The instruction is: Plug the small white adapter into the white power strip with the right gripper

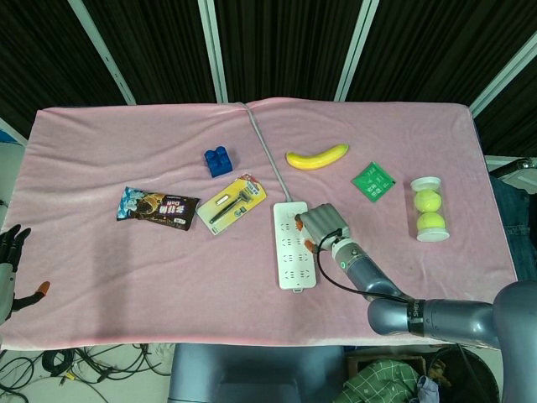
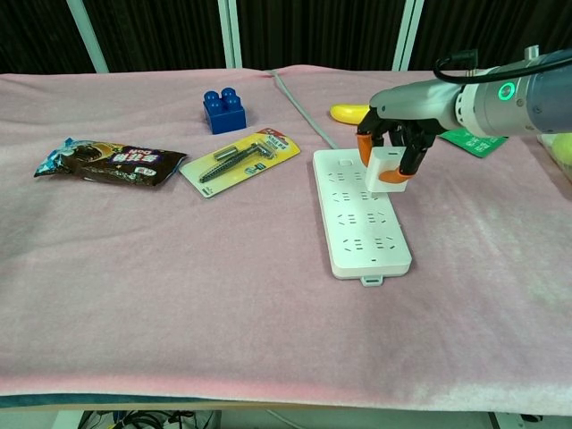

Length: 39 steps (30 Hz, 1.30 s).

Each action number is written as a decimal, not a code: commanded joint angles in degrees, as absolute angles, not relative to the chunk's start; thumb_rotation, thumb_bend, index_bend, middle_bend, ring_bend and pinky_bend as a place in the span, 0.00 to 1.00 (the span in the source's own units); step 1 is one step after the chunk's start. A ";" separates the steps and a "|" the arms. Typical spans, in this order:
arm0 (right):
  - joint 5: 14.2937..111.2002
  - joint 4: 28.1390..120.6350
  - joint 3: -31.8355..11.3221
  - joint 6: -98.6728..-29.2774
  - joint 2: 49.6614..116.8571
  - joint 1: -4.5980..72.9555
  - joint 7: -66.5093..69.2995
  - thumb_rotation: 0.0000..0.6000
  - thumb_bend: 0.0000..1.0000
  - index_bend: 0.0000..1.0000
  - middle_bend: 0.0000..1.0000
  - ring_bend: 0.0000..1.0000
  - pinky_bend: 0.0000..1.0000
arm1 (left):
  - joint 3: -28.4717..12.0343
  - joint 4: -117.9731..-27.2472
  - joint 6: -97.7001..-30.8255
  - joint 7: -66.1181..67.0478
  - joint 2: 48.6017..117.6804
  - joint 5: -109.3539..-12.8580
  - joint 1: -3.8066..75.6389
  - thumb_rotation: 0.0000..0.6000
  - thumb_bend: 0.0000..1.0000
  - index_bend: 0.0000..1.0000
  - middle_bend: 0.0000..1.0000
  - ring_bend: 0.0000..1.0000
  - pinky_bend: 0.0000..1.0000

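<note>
Adapter upright, prongs down onto strip

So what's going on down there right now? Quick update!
Right hand grips adapter, low on power strip, far right sockets. Seating not confirmed. Left hand idle at table edge, fingers apart. Nothing blocking.

Adapter: prongs and the socket beneath are hidden by its body and the right robot hand; seating cannot be told. Left robot hand: cut off by the head view's left edge. Tennis ball tube: cropped at the chest view's right edge. Green packet: print too small to be read.
</note>
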<state>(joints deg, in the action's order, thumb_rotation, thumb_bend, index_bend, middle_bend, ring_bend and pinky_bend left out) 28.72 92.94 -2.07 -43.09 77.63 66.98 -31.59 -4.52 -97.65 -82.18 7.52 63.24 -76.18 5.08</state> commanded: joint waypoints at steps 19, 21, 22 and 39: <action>29.93 92.72 -1.93 -42.56 78.05 66.76 -29.45 1.00 0.42 0.56 0.57 0.55 0.39 | -4.52 -97.57 -82.13 7.81 63.34 -76.14 5.16 1.00 0.24 0.01 0.00 0.00 0.00; 30.03 92.64 -1.90 -42.55 78.18 66.81 -29.37 1.00 0.42 0.56 0.57 0.55 0.39 | -4.53 -97.55 -82.17 7.77 63.35 -76.16 5.16 1.00 0.24 0.01 0.00 0.00 0.00; 30.05 92.60 -1.88 -42.53 78.24 66.83 -29.33 1.00 0.42 0.56 0.57 0.55 0.39 | -4.55 -97.56 -82.18 7.76 63.34 -76.15 5.15 1.00 0.24 0.01 0.00 0.00 0.00; 29.93 91.90 -1.10 -42.96 78.84 67.18 -29.66 1.00 0.43 0.57 0.57 0.55 0.39 | -4.57 -97.63 -82.08 7.92 63.25 -75.89 5.16 1.00 0.24 0.01 0.00 0.00 0.00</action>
<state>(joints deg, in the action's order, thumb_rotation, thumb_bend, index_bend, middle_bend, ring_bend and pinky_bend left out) 29.93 91.90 -1.10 -42.96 78.84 67.18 -29.66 -4.57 -97.63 -82.08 7.90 63.25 -75.91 5.16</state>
